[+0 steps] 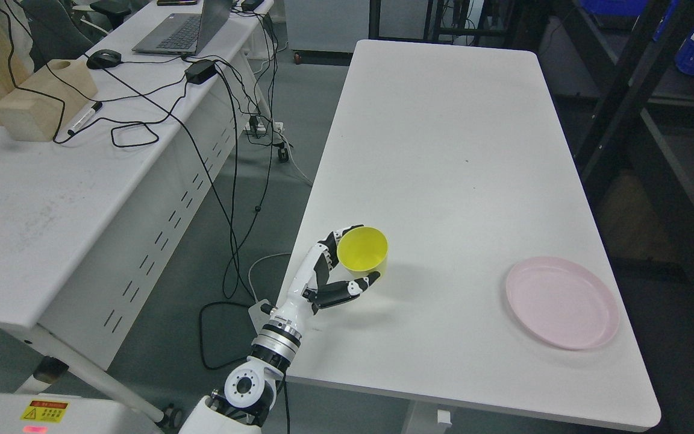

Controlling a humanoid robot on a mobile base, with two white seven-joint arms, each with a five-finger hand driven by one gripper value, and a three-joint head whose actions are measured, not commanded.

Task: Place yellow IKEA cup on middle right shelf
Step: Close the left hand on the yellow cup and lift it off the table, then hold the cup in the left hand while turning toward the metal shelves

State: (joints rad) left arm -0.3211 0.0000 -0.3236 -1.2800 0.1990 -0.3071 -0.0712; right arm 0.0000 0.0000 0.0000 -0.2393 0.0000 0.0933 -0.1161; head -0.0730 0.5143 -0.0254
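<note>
The yellow cup (363,250) is upright with its mouth open, near the left edge of the white table (443,150). My left hand (361,255) comes in from the lower left and wraps around it. The fingers (330,248) curl round the cup's left and far side. The thumb (347,290) presses against its near lower side. The cup's base is lifted off the tabletop. A dark metal shelf rack (654,120) stands along the right edge of the picture, and its levels are mostly cut off. My right arm does not show.
A pink plate (562,310) lies at the table's near right. To the left, across a floor gap full of cables (232,181), stands a second white desk (52,199) with a laptop (181,30), a mouse and a wooden block.
</note>
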